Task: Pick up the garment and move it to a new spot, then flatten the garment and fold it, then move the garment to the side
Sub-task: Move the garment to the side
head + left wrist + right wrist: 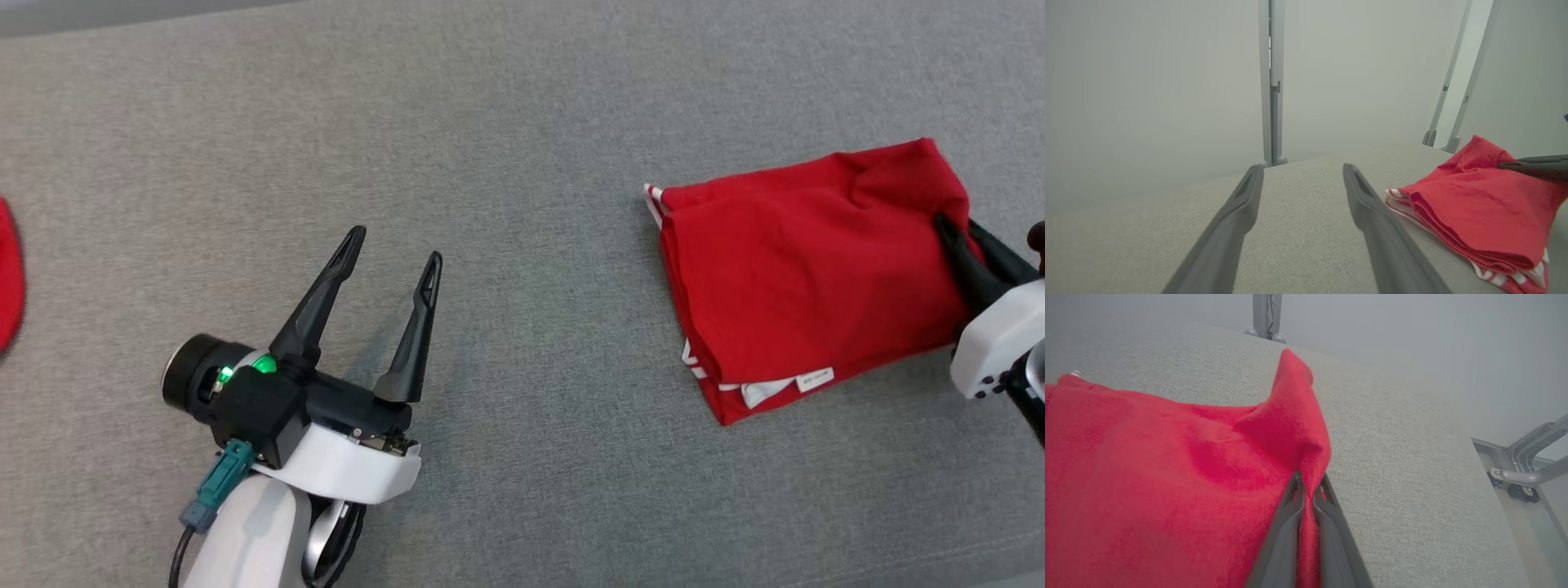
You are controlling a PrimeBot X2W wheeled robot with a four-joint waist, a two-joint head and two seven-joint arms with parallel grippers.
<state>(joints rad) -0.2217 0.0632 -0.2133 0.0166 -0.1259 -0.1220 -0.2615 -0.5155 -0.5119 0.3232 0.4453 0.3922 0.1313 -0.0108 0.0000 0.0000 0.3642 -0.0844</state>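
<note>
Garment (808, 269), red and folded, lies on the grey cloth surface (522, 122) at the robot's right.
Right gripper (955, 224) is pinched tight on the garment's right edge, raising a fold. Left gripper (396, 245) hovers well apart, fingers spread, holding nothing. A small white label (814, 378) at the near edge bears writing too small to read.

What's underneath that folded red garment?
Under the red garment, its own lower layers peek out at the near edge: white-striped trim and a white label. It lies on the grey fabric surface; anything directly beneath the folds is covered.
</note>
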